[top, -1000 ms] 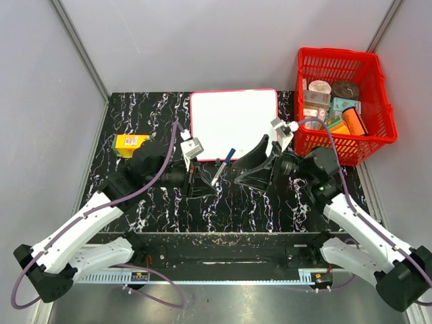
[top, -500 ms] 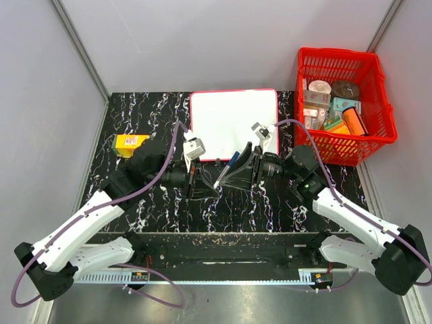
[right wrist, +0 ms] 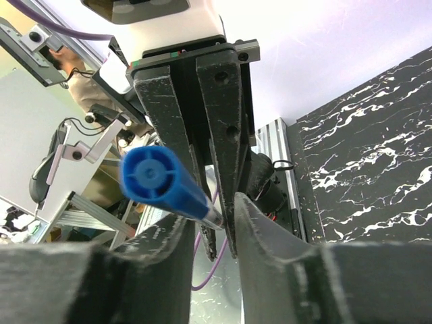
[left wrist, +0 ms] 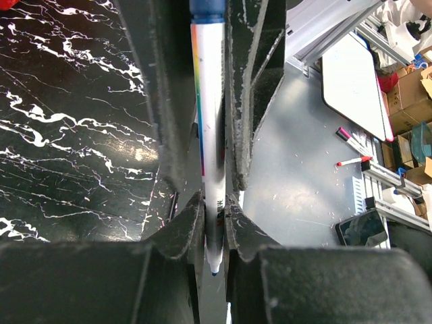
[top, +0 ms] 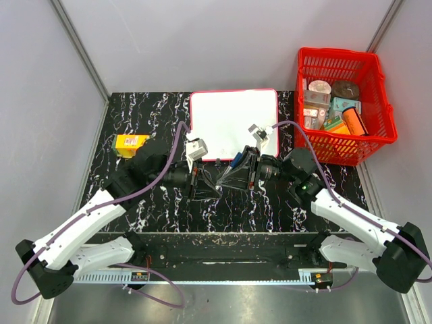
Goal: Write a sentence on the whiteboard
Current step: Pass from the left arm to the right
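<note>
the whiteboard [top: 233, 118] looks glossy, basket [top: 341, 146] and marker [left wrist: 209, 135] smooth plastic, fingers [left wrist: 169, 101] scuffed matt black, tabletop [top: 148, 111] perhaps polished stone.

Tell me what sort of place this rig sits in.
Probably a robotics lab test cell: plain grey panel walls box in the marbled table, and the left wrist view shows cardboard boxes and aluminium framing beyond.

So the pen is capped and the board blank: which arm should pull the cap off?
Right. The right gripper flanks the blue cap of the pen, while the left gripper is shut on the barrel, steadying it.
</note>
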Robot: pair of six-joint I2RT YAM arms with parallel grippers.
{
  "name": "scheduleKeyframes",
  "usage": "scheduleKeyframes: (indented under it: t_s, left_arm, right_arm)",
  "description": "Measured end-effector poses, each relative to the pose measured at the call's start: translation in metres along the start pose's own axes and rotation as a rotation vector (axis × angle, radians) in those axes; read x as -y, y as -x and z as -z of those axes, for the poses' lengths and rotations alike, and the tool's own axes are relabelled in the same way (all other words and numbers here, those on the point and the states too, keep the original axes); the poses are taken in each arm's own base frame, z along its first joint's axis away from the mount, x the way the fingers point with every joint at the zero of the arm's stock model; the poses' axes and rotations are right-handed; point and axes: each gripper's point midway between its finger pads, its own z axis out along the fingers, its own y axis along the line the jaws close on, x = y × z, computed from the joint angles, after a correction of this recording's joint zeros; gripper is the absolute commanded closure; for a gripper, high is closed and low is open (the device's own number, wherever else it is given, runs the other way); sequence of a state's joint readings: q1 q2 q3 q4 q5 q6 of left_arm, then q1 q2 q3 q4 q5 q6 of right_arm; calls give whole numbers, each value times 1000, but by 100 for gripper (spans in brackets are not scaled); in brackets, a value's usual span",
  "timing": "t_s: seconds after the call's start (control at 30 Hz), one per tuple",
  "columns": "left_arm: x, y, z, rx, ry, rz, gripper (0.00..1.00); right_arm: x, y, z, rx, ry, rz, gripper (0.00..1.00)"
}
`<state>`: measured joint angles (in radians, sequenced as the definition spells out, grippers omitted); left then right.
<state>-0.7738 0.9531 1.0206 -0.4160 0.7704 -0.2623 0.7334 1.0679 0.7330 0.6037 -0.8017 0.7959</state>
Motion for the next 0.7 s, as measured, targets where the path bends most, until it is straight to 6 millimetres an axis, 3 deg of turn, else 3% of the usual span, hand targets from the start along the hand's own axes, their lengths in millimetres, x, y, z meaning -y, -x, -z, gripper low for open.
scheduleKeyframes:
  t_s: [0.17, 0.57, 0.63, 0.67, 0.7]
  left_arm:
    - [-1, 0, 0, 1, 6, 1, 100]
    - [-1, -1, -2, -4, 2, 2, 100]
    - [-1, -2, -3, -8, 0, 3, 100]
    - [-1, -2, -3, -10, -1, 5, 100]
    - [-1, -2, -3, -12, -1, 8, 100]
  right_arm:
    - [-2, 0, 0, -1, 7, -2, 72]
    - [-3, 1, 0, 1, 11, -7, 68]
    - [-3, 1, 0, 1, 11, -7, 79]
    - [-3, 0, 0, 1, 11, -7, 99]
    - [-3, 1, 0, 2, 11, -2, 100]
